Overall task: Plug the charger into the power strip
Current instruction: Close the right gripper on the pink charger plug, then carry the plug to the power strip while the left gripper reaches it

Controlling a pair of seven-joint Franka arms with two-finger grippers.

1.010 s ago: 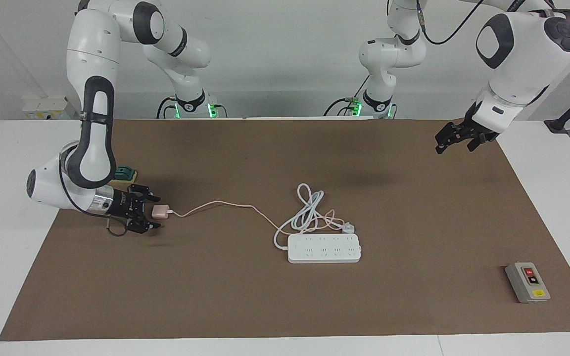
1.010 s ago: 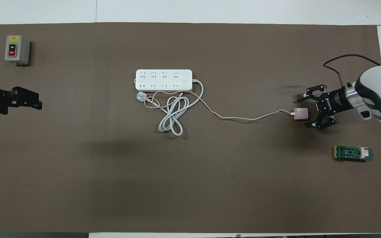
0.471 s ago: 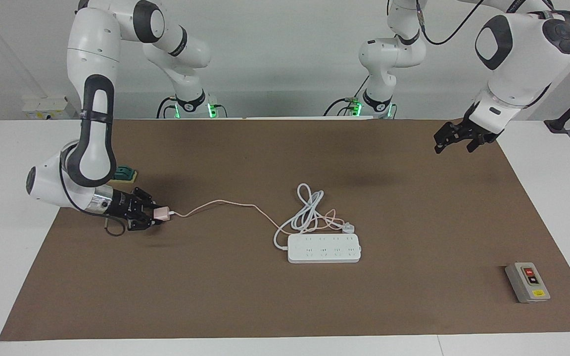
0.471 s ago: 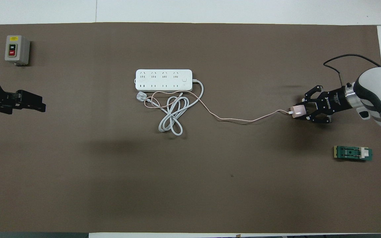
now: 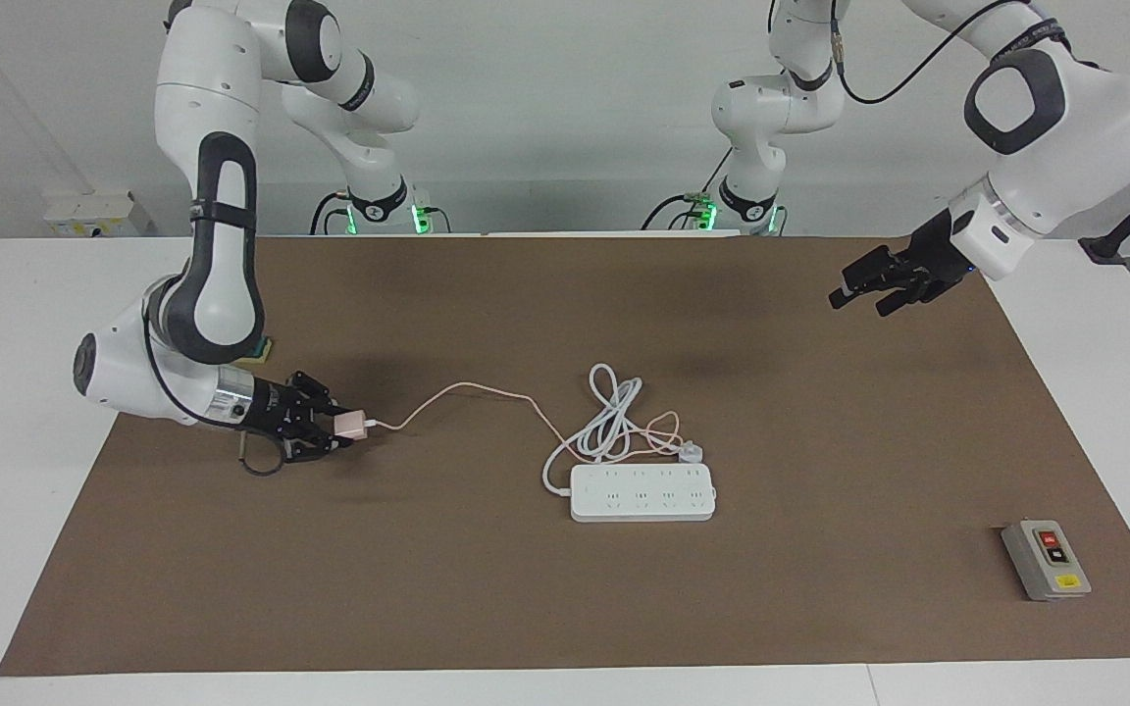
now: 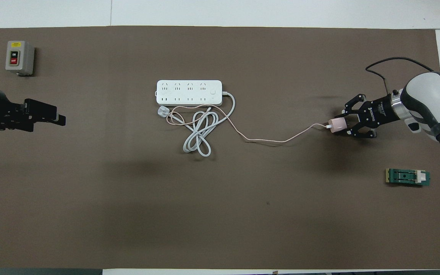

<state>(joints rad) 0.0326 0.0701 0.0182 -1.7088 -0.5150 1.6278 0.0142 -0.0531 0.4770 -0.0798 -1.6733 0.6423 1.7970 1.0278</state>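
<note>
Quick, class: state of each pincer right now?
Right pincer: closed on the charger, toward the right arm's end of the table.
Left pincer: waits, holding nothing; open.

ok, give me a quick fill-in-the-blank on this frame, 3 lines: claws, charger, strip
1. The right claw is shut on the ____.
2. The left claw is up over the mat, holding ____.
3. The charger's pink cable runs toward the power strip, whose sockets are all ____.

Missing words: charger; nothing; empty

Grey button box (image 6: 20, 57) at left arm's end; green block (image 6: 408, 177) at right arm's end.
</note>
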